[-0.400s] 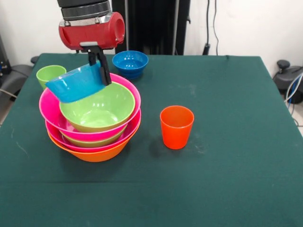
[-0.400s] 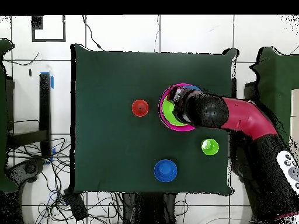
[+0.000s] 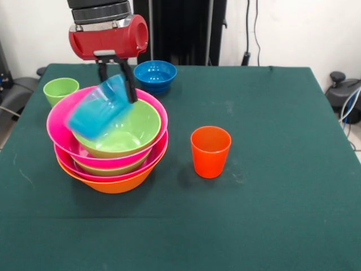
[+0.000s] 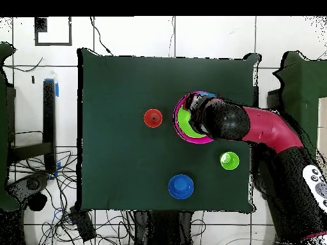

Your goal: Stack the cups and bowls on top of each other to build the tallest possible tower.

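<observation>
- Gripper [image 3: 117,84] pinches the rim of a tilted light blue cup [image 3: 100,114], held over the tower [image 3: 110,161].
- Tower: five nested bowls, one orange, two pink, two green.
- Beside the tower: one orange-red cup [image 3: 210,151], one light green cup [image 3: 60,90], one dark blue bowl [image 3: 155,75], all apart on the green table [image 3: 271,186].

light blue cup [image 3: 100,112] motion-blurred, arm [image 3: 107,25] cut off at top, tower [image 4: 185,121] partly hidden overhead
</observation>
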{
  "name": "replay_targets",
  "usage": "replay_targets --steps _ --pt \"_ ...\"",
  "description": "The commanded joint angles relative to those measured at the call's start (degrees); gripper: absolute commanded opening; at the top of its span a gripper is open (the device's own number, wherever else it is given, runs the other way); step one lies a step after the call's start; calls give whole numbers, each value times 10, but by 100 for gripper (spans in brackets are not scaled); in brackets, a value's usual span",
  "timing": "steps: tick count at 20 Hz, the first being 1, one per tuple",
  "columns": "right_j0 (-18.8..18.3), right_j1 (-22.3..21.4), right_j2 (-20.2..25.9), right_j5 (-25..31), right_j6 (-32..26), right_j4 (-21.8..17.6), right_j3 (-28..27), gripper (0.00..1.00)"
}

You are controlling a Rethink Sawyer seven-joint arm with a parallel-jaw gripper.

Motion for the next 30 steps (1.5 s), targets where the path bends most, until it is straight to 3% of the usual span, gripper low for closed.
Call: replay_targets --steps 1,5,30 --pt "12 11 12 -36 -3 -15 42 100" --pt "17 4 5 -17 0 -11 53 100" --pt "21 -19 7 -44 12 -13 106 100"
